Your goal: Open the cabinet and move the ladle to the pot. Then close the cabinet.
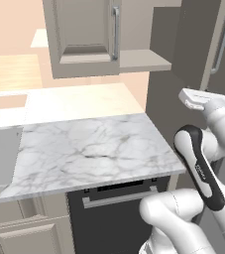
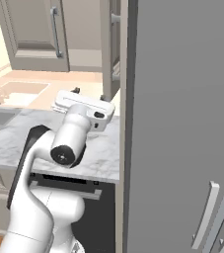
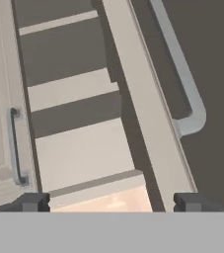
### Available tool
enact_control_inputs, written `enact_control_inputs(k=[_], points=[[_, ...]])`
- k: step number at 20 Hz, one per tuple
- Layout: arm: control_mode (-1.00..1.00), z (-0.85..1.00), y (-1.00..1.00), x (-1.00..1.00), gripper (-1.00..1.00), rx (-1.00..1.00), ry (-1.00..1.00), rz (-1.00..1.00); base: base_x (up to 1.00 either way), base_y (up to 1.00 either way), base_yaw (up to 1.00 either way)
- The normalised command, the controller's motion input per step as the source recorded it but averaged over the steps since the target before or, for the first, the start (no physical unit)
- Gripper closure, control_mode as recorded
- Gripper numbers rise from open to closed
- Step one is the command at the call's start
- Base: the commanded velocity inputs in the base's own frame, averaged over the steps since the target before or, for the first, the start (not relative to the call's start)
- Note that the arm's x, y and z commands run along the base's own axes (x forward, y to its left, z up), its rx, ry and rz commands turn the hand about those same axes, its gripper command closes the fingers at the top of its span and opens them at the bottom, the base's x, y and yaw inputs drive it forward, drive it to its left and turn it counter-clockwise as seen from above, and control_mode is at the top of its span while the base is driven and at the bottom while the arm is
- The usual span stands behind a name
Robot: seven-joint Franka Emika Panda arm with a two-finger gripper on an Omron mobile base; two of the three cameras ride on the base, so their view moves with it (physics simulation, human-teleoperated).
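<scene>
Beige-grey cabinet [image 3: 79,128] has its right door swung open; the shelves fill the frame centre ahead of the gripper [image 3: 111,201], whose jaws stand wide and empty.

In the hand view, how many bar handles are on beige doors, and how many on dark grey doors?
Handle on beige door: 1
Handle on dark grey door: 1
Total: 2

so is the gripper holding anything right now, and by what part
Nothing is held. The two-finger gripper stands open with bare space between its dark tips, facing the beige-grey wall cabinet, whose right door is already open, short of its silver bar handle.
</scene>
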Motion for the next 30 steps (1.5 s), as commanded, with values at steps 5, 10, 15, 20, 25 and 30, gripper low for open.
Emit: enact_control_inputs(k=[5,10,15,20,25,30], points=[[-1.0,0.0,0.04,0.07,-1.0,-0.01,0.15,0.0,0.0,0.0,0.0],[-1.0,0.04,0.0,-0.06,-1.0,0.0,0.06,-0.09,0.0,0.0,0.0],[-1.0,0.0,0.0,-0.11,-1.0,0.0,0.03,-0.27,0.0,0.0,0.0],[-1.0,0.0,-0.02,0.16,-1.0,0.0,0.12,-0.22,0.0,0.0,0.0],[-1.0,0.0,-0.17,0.21,-1.0,0.0,0.11,-0.15,0.0,0.0,0.0],[-1.0,0.0,-0.21,0.15,-1.0,0.0,0.08,-0.13,0.0,0.0,0.0]])
